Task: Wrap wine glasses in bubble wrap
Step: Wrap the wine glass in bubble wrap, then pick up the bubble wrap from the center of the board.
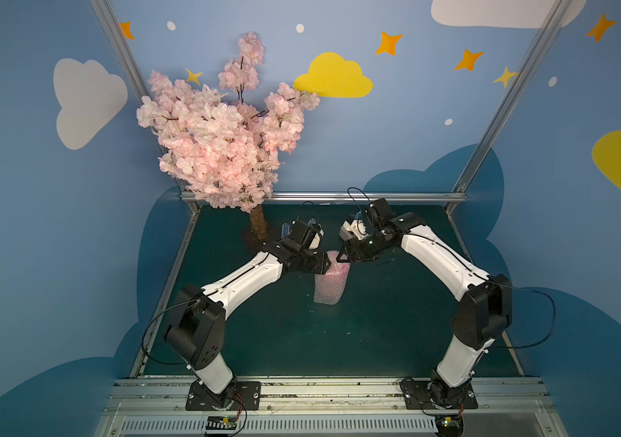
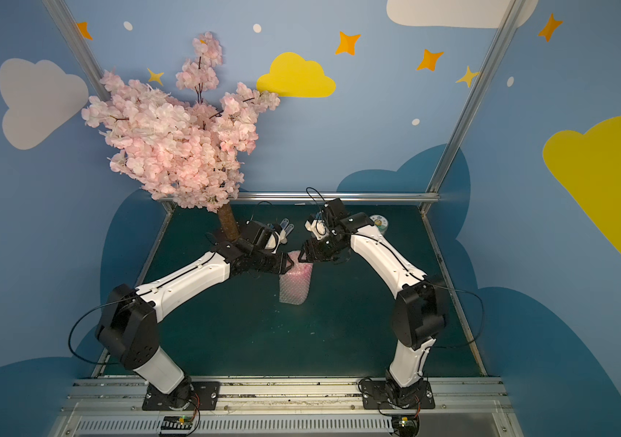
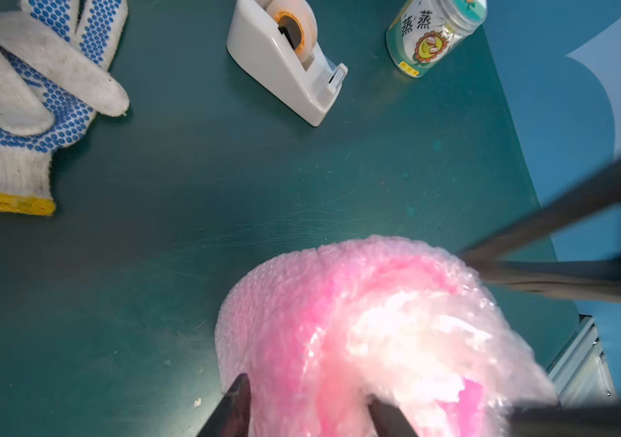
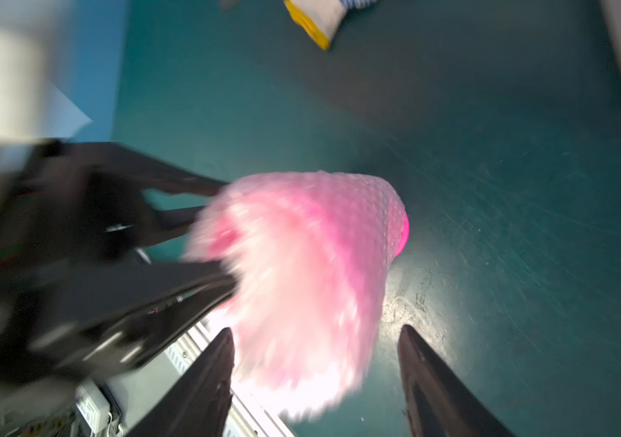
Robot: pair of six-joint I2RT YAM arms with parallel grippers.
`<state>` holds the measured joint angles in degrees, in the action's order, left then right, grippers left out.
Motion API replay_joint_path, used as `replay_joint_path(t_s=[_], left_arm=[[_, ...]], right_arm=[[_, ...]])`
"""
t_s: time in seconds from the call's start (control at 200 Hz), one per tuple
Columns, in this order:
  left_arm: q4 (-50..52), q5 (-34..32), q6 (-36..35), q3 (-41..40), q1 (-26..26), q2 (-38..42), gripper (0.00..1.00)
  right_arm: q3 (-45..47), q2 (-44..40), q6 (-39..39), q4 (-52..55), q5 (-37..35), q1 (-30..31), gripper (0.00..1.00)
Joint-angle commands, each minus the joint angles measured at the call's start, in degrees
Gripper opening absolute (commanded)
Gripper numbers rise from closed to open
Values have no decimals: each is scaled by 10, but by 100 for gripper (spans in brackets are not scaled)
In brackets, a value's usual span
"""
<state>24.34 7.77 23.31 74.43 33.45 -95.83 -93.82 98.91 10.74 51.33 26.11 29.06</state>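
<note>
I start at the near end. The bubble wrap (image 1: 329, 287) sits mid-table on the green mat (image 1: 377, 333) as a tapered, pale pink roll, with its wide end toward me and its narrow end away. The goblet (image 4: 403, 232) is inside it. I see only a sliver of bright magenta at one open end, so the glass looks nearly covered. I cannot tell whether it lies flat or is tipped up.

Both tools meet at the far end of the roll. The left gripper (image 3: 314, 412) has its jaws parted around a bunch of film, and I cannot tell whether it truly pinches. The right gripper (image 4: 316, 331) is spread wide, straddling the roll with mat showing beside one finger.

I judge the step to be closing off this far end. I would have the left tool clamp the film firmly first, then bring the right one in slowly so the layers do not spring loose.

Farther back lie the glove (image 3: 32, 94), the tape dispenser (image 3: 286, 64) and the jar (image 3: 433, 34).
</note>
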Motion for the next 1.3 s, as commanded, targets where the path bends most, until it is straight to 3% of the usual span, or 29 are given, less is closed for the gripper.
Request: replay_joint_path(t_s=[0.0,0.135,0.481,0.746,0.896,1.066,1.292], left_arm=[[65,-43,-16,-5,-3,-34,45],[69,-42,-17,0,-2,-38,41],[66,-47,-19,-5,-3,-39,39],[66,-31,-20,11,-3,-31,41],[68,-9,-11,15,-7,-5,45],[75,-4,6,5,-29,40,53],[16,118,38,-25,-100,111,60]], right_arm=[[9,-23,13,-11,-26,-13,68],[4,8,7,-45,-37,-18,68],[-41,121,-25,10,-42,28,65],[-105,190,-59,144,-204,68,63],[-87,201,-58,144,-232,69,64],[-94,175,-50,126,-202,67,67],[-159,116,-41,125,-104,47,73]])
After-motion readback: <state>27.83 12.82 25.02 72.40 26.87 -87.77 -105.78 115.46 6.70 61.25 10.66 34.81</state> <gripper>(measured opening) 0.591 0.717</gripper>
